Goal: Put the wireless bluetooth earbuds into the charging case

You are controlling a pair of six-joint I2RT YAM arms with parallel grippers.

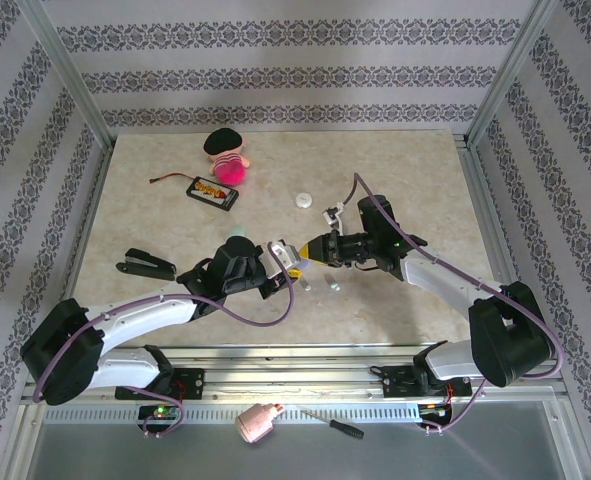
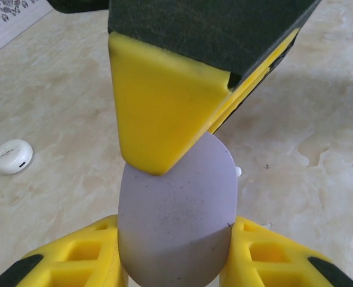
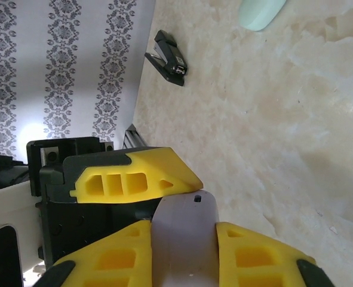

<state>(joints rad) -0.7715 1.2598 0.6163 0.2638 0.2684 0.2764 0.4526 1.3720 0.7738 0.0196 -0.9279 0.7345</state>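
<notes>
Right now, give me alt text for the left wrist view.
The left gripper clamps a lilac case between its yellow fingers while the right gripper pinches the case's top. A white case lies on the marble table at left.

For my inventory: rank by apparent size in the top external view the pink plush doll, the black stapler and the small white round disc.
1. Pink plush doll
2. Black stapler, longer but thinner, a close call
3. Small white round disc, clearly smallest

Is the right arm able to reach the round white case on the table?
Probably not yet. The right gripper has its jaws shut on the lilac case, which the left gripper holds too. The white case lies close by in the open, so the way looks free once it lets go.
</notes>
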